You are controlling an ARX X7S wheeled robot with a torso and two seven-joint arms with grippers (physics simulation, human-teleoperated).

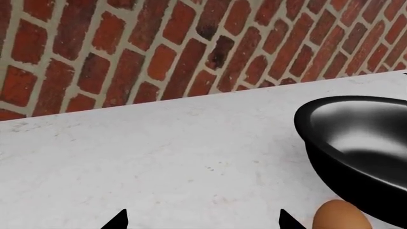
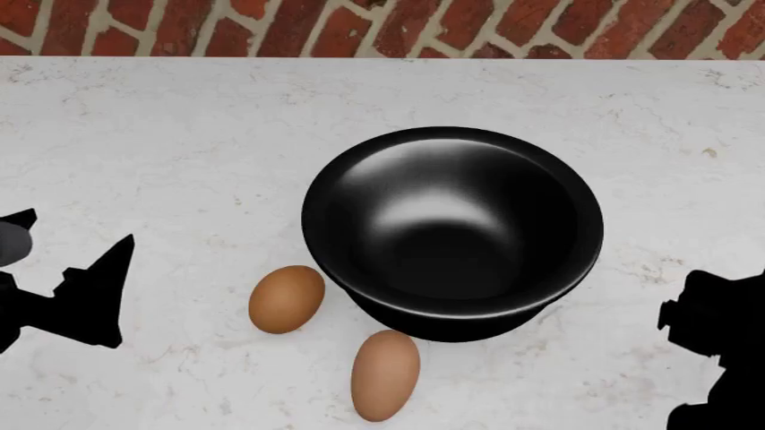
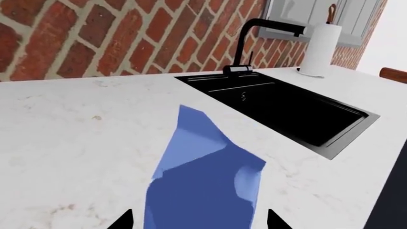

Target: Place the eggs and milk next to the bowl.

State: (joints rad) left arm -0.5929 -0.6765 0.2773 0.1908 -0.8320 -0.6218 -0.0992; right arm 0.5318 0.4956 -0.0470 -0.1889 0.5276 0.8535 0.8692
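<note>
The black bowl stands on the white counter; its rim also shows in the left wrist view. Two brown eggs lie on the counter against its near-left side, one egg to the left and the other egg nearer me. My left gripper is open and empty left of the eggs; in its wrist view one egg lies just outside a fingertip. The blue milk carton stands between the open jaws of my right gripper, with a small gap on each side. The carton is out of the head view.
A red brick wall backs the counter. In the right wrist view a black sink with a black faucet is set into the counter beyond the carton, with a paper towel roll behind it. My right arm shows at the head view's lower right.
</note>
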